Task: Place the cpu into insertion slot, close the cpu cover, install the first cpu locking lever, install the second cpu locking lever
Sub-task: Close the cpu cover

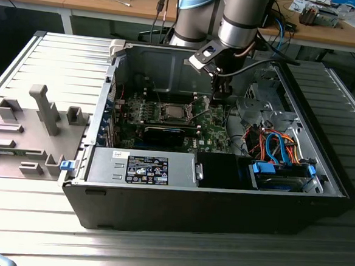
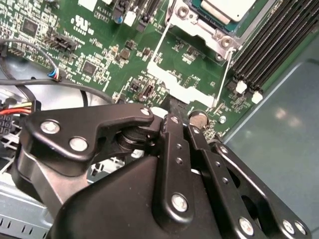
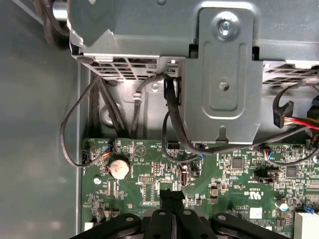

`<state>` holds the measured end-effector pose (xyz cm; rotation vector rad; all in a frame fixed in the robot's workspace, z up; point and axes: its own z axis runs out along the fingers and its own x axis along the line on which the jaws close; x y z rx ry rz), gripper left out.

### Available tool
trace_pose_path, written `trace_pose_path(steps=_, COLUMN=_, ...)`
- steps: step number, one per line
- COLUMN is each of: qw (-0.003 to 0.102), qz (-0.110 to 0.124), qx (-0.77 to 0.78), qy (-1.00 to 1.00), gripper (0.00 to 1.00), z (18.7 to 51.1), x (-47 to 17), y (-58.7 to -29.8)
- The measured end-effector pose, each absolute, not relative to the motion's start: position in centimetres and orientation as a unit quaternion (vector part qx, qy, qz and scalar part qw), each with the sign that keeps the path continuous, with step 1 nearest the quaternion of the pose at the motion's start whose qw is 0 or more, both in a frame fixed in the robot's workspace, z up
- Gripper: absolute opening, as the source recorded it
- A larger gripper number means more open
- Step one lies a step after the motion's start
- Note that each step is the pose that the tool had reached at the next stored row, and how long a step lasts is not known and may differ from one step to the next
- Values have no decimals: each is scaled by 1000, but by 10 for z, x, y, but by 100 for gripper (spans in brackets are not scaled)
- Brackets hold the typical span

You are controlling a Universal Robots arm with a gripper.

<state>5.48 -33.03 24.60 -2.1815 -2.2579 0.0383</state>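
Observation:
In the exterior view the insertion slot (image 1: pixel 162 112) sits mid-board on the green motherboard (image 1: pixel 211 132), with the grey cpu (image 1: pixel 173 112) lying in it. My gripper (image 1: pixel 221 98) hangs just above the board, to the exterior view's right of the slot. Its black fingers are shut with nothing between them in both wrist views (image 2: pixel 172 115) (image 3: pixel 172 195). The second wrist view has the cpu (image 2: pixel 227 7) and the open silvery cpu cover (image 2: pixel 199 31) a short way beyond my fingertips. A thin wire locking lever stands up at the slot's left in the exterior view.
The open computer case (image 1: pixel 160 211) surrounds the board, with a power supply (image 1: pixel 141 167) in front and a drive cage with orange and blue cables (image 1: pixel 280 149) to the exterior view's right. A metal bracket (image 3: pixel 222 74), black cables (image 3: pixel 172 124) and a coin battery (image 3: pixel 118 169) lie beyond my fingers.

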Motion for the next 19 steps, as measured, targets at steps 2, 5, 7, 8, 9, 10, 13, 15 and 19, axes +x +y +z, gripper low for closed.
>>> trace_pose_path(steps=2, qw=1, qz=12, qx=-695, qy=-719, gripper=11, z=246, x=53, y=-330)
trace_pose_path(steps=5, qw=1, qz=12, qx=-695, qy=-719, gripper=11, z=246, x=51, y=-330)
trace_pose_path(steps=7, qw=1, qz=12, qx=-695, qy=-719, gripper=11, z=246, x=50, y=-330)
trace_pose_path(steps=8, qw=1, qz=12, qx=-695, qy=-719, gripper=11, z=246, x=50, y=-330)
trace_pose_path(steps=9, qw=1, qz=12, qx=-695, qy=-719, gripper=11, z=246, x=49, y=-330)
trace_pose_path(steps=10, qw=1, qz=12, qx=-695, qy=-719, gripper=11, z=246, x=47, y=-330)
trace_pose_path(steps=13, qw=1, qz=12, qx=-695, qy=-719, gripper=11, z=246, x=45, y=-330)
trace_pose_path(steps=15, qw=1, qz=12, qx=-695, qy=-719, gripper=11, z=246, x=44, y=-330)
trace_pose_path(steps=19, qw=1, qz=12, qx=-695, qy=-719, gripper=11, z=245, x=41, y=-330)
